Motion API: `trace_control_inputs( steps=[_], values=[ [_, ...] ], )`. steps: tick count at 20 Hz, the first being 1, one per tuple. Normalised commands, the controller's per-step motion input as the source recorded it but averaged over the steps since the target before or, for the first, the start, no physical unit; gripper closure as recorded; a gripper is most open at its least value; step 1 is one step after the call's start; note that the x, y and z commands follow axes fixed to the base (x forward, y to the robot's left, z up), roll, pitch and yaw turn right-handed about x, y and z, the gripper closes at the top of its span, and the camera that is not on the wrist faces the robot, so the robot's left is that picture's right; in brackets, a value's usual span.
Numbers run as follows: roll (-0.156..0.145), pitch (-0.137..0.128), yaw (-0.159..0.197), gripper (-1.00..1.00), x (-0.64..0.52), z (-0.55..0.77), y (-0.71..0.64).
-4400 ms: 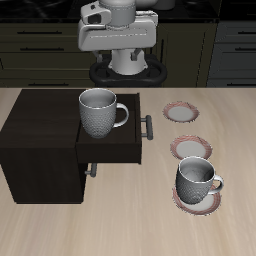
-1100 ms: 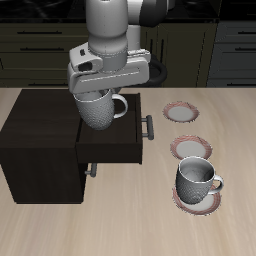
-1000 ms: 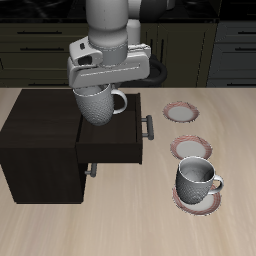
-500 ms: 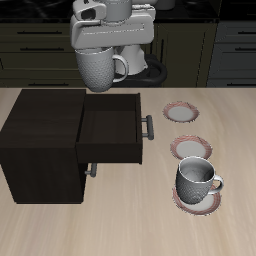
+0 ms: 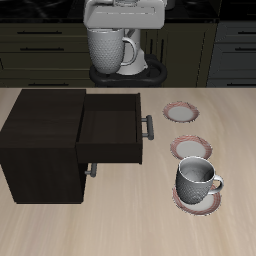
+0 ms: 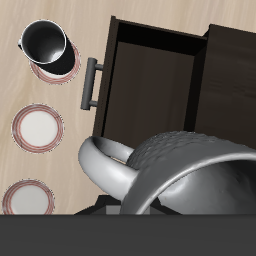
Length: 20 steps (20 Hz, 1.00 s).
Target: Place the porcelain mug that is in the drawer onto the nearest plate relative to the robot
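My gripper (image 5: pixel 115 24) is shut on the rim of the porcelain mug (image 5: pixel 108 50) and holds it upright, high above the table's back edge, behind the cabinet. The mug fills the near part of the wrist view (image 6: pixel 185 168), its loop handle (image 6: pixel 108 165) sticking out sideways. The dark drawer (image 5: pixel 112 130) stands pulled open and empty, its grey bar handle (image 5: pixel 149 128) facing the plates; it also shows in the wrist view (image 6: pixel 150 85). The plate nearest the robot (image 5: pixel 181 112) is bare and lies beside the drawer, farther back than the other two; it also shows in the wrist view (image 6: pixel 25 197).
A middle plate (image 5: pixel 191 149) is bare. The plate nearest the table's front edge (image 5: pixel 200 200) carries a second identical mug (image 5: pixel 196 180). The dark cabinet (image 5: pixel 40 140) holds the drawer. The robot's round black base (image 5: pixel 125 72) stands behind it.
The gripper came down on the mug in the drawer, shut on it and lifted it; over the last half second it rose further and moved back. The drawer is now empty.
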Motion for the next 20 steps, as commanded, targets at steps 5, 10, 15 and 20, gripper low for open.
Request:
trace_control_inputs(
  steps=[5,10,15,20],
  values=[
    [0.016,0.0,-0.042,1.0,-0.32,-0.18,0.43],
    [0.055,-0.011,-0.028,1.0,-0.5,-0.24,0.74],
    [0.077,0.013,-0.013,1.0,-0.47,-0.28,0.63],
    [0.048,0.015,-0.037,1.0,-0.26,-0.22,0.4]
  ],
)
